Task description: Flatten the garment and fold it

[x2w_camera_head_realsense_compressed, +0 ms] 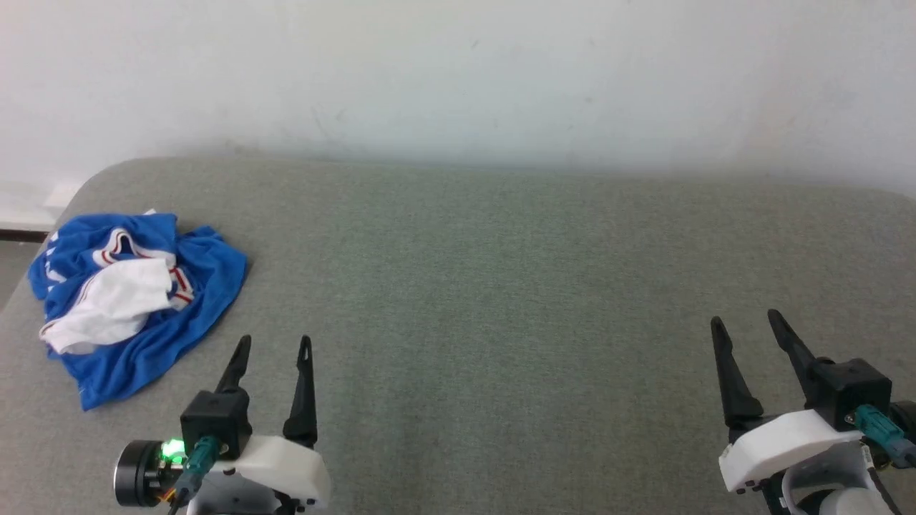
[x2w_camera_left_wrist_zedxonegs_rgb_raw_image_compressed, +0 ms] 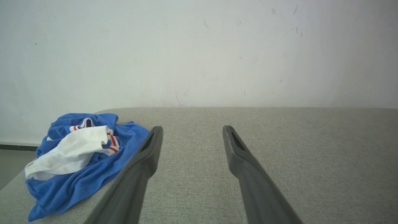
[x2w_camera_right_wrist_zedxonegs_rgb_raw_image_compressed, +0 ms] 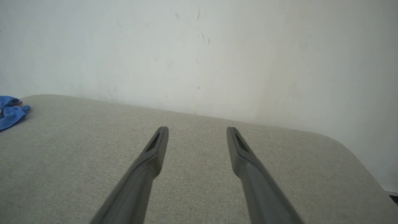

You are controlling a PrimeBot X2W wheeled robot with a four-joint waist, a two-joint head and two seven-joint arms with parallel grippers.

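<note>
Two grippers are seen low in the head view, each with its fingers spread apart and nothing held between them. The left gripper (x2w_camera_head_realsense_compressed: 275,342) is placed at the lower left with its dark fingers pointed up the view. The right gripper (x2w_camera_head_realsense_compressed: 744,320) is placed at the lower right with its fingers tilted slightly to the left. Both are held over a grey fabric-covered surface (x2w_camera_head_realsense_compressed: 501,286) with rounded corners, which is backed by a pale wall (x2w_camera_head_realsense_compressed: 458,71). A green light (x2w_camera_head_realsense_compressed: 170,449) is lit on the left wrist.

The garment (x2w_camera_head_realsense_compressed: 136,300) is found crumpled in a heap near the far left corner of the surface, just beyond and to the left of the left gripper, and it is not touched by either gripper. Royal-blue cloth is bunched around a white sleeve lying on top, and red-and-white trim is shown among the folds. In the left wrist view the heap's near edge is partly hidden behind the left finger. In the right wrist view a small blue part of the heap is seen at the far left edge, well apart from the right gripper's fingers.
</note>
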